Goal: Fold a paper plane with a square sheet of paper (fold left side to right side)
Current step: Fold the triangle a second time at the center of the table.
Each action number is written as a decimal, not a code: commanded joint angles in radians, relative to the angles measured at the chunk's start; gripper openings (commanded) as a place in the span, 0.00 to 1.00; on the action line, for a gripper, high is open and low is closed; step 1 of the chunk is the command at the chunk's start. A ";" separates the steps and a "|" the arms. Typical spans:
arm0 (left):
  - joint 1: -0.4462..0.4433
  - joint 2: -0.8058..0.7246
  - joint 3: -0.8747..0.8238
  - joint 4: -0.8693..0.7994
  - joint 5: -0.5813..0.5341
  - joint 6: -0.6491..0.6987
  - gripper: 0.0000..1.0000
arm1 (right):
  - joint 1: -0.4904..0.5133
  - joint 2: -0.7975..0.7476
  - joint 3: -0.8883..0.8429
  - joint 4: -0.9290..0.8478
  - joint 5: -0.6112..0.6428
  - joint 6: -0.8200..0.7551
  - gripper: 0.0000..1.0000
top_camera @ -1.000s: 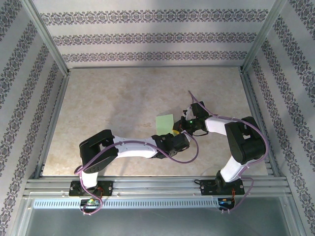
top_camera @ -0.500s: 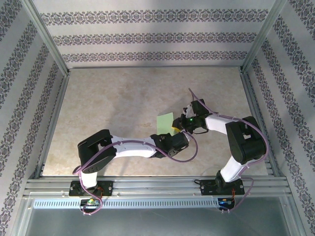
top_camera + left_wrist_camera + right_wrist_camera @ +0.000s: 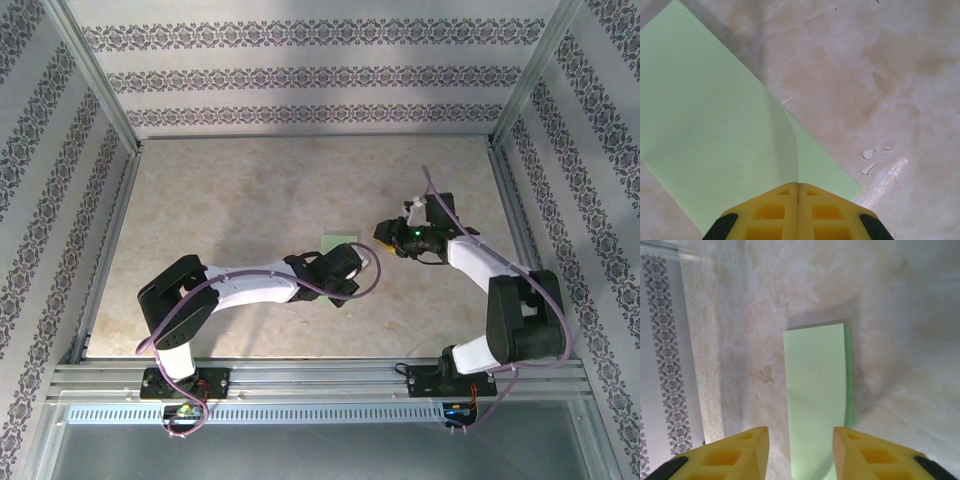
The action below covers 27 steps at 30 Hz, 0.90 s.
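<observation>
The square sheet of paper [image 3: 338,239] is pale green and lies folded into a narrow strip near the table's middle. My left gripper [image 3: 342,253] reaches it from the near side. In the left wrist view the yellow fingers [image 3: 770,215] are pressed together, and the left gripper [image 3: 798,186] is shut on the curled upper layer of the sheet [image 3: 715,115]. My right gripper [image 3: 383,233] hangs a short way to the right of the sheet. It stands open [image 3: 800,434], holding nothing, with the folded strip [image 3: 815,390] on the table ahead between its tips.
The beige marbled tabletop [image 3: 240,200] is fenced by aluminium rails [image 3: 300,375] and patterned walls [image 3: 300,80]. Small white flecks [image 3: 869,154] mark the surface to the right of the sheet. Purple cables loop off both arms.
My right gripper has opened, let go of the sheet and pulled back to the right. My left gripper has shut on the sheet's near edge, and the left arm has swung left.
</observation>
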 commanded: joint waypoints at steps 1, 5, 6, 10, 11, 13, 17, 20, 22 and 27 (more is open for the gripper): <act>0.037 -0.049 -0.026 0.057 0.113 -0.084 0.00 | -0.012 -0.054 -0.063 -0.046 -0.016 -0.061 0.28; 0.080 -0.060 -0.051 0.098 0.198 -0.144 0.00 | 0.010 -0.099 -0.154 -0.001 -0.056 -0.035 0.04; 0.088 -0.062 -0.059 0.112 0.218 -0.159 0.00 | 0.026 -0.105 -0.178 0.013 -0.059 -0.025 0.00; 0.114 -0.061 -0.082 0.154 0.275 -0.194 0.00 | 0.124 -0.105 -0.264 0.141 -0.062 0.056 0.00; 0.119 -0.057 -0.085 0.160 0.285 -0.199 0.00 | 0.154 -0.104 -0.286 0.176 -0.049 0.083 0.00; 0.125 -0.050 -0.085 0.161 0.301 -0.209 0.00 | 0.211 -0.103 -0.322 0.242 -0.015 0.131 0.00; 0.132 -0.038 -0.084 0.164 0.324 -0.222 0.00 | 0.302 -0.074 -0.344 0.292 0.041 0.171 0.00; 0.133 -0.035 -0.088 0.166 0.324 -0.226 0.00 | 0.336 -0.044 -0.347 0.317 0.067 0.188 0.00; 0.135 -0.032 -0.091 0.168 0.327 -0.228 0.00 | 0.356 -0.028 -0.341 0.327 0.075 0.193 0.00; 0.138 -0.029 -0.093 0.171 0.326 -0.234 0.00 | 0.394 0.011 -0.318 0.321 0.107 0.192 0.00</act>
